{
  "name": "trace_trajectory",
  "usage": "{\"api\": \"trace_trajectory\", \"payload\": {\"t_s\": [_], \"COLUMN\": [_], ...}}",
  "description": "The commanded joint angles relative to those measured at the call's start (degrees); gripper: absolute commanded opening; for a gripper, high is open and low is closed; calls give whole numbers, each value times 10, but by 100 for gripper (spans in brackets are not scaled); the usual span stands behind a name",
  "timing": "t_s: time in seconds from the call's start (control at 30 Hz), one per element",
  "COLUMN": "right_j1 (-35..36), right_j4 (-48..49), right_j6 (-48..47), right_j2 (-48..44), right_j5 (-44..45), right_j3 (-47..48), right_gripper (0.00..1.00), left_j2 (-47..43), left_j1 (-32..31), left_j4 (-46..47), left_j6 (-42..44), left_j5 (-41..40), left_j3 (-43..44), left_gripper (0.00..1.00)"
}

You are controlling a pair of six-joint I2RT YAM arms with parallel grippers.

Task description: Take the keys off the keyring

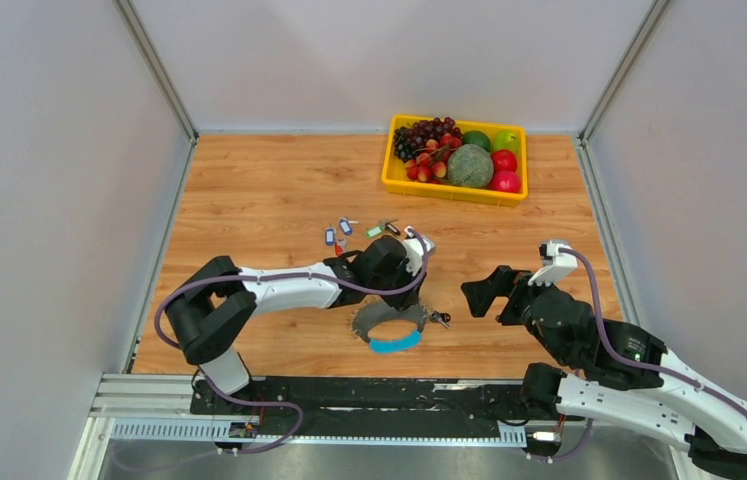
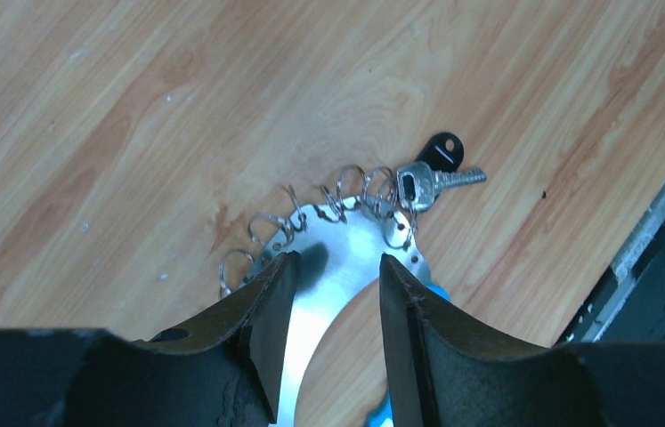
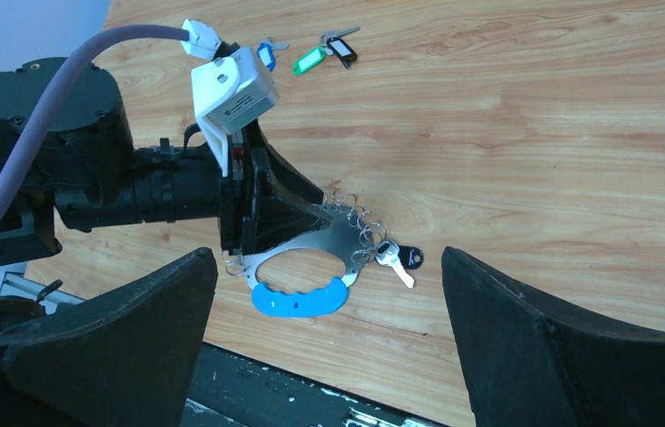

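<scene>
Closing over the keyring (image 3: pixel 333 233), the left hand (image 2: pixel 333 271) is above the grey band on the side opposite its blue section. One black-headed key (image 2: pixel 435 178) is hanging from a wire loop on the keyring's edge and resting on the surface (image 1: pixel 249 180). The right hand (image 1: pixel 479 298) is hovering right of the keyring, apart from it, jaws spread wide and holding nothing. Loose keys (image 1: pixel 344 232) with blue and green heads are lying beyond the keyring, well apart.

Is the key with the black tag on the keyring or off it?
On: the key hangs from a wire loop at the edge of the keyring, left wrist view.
</scene>
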Motion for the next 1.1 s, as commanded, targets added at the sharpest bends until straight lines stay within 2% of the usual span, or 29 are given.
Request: {"api": "trace_trajectory", "payload": {"t_s": [0.0, 0.3, 0.43, 0.6, 0.73, 0.83, 0.9, 1.07], "right_j1": [0, 1, 1, 1, 0, 1, 1, 1], "right_j4": [-5, -9, -15, -19, -23, -25, -26, -26], "right_j6": [6, 8, 14, 21, 29, 34, 35, 36], "right_j2": [6, 8, 11, 19, 37, 52, 60, 76], "right_j5": [11, 11, 10, 8, 4, 1, -2, 0], "right_j3": [21, 26, 28, 27, 24, 20, 19, 19], "right_gripper": [100, 100, 100, 100, 100, 100, 100, 100], "left_j2": [33, 85, 98, 117, 101, 100, 102, 73], "left_j1": [-2, -2, -2, -1, 0, 0, 0, 2], "left_j4": [25, 0, 4, -20, -4, -10, -25, -16], "left_j6": [7, 20, 27, 40, 42, 50, 55, 54], "left_j5": [-30, -66, -64, -67, -67, -59, -53, -41], "left_j3": [37, 88, 91, 100, 79, 81, 89, 76], "left_gripper": [44, 40, 32, 31, 29, 9, 1, 0]}}
